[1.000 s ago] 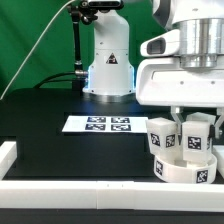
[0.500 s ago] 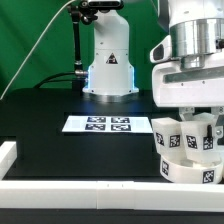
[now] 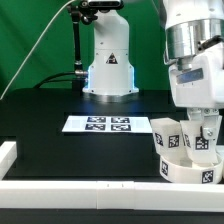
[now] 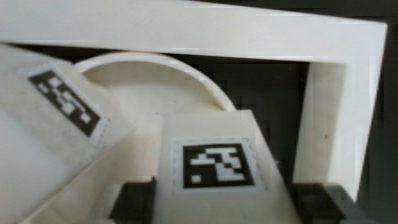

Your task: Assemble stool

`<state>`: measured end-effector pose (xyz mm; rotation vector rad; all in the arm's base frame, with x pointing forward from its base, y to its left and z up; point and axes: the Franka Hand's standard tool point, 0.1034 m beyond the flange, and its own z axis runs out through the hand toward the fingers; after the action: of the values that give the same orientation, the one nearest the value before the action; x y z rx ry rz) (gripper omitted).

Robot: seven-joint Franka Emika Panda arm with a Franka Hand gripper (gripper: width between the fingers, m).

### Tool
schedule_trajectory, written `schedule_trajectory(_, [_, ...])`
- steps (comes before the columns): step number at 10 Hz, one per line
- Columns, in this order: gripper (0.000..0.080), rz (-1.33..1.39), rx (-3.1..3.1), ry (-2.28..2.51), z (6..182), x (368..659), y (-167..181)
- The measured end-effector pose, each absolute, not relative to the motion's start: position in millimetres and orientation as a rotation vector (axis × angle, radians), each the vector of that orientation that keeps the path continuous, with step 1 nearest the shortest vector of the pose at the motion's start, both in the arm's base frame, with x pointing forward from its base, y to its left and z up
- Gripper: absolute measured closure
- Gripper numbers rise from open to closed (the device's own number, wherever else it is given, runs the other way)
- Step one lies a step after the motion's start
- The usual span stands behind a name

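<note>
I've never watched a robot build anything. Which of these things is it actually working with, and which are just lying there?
In use:
- round seat
- leg in the closed gripper
- other legs standing on the seat

Lying about:
- marker board
- white border rail

A black table point(image 3: 60, 105) edged by white border rails point(image 3: 70, 190), green backdrop point(image 3: 30, 35) behind

The stool point(image 3: 189, 150) runs off the exterior view's right edge. One finger of the pincer point(image 3: 207, 132) shows in front of a leg point(image 3: 203, 136). In the wrist view, the tagged leg point(image 4: 214, 160) is blurred and cropped.
</note>
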<state>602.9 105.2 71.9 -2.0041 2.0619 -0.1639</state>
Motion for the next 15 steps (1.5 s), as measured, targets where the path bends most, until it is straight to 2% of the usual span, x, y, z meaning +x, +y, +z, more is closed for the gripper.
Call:
schedule_trajectory(5, [0.0461, -0.107, -1.78, 2.221, 72.3, 602.6, 100.8])
schedule_trajectory(6, [0.028, -0.11, -1.807, 2.201, 72.9, 602.8, 100.0])
schedule_trajectory(7, [0.0192, -0.088, -1.996, 2.044, 78.8, 603.1, 96.5])
schedule_trajectory(10, [0.0152, -0.135, -2.134, 1.859, 101.8, 611.0, 94.5])
schedule_trajectory(15, [0.0151, -0.203, -2.609, 1.276, 98.0, 607.5, 95.8])
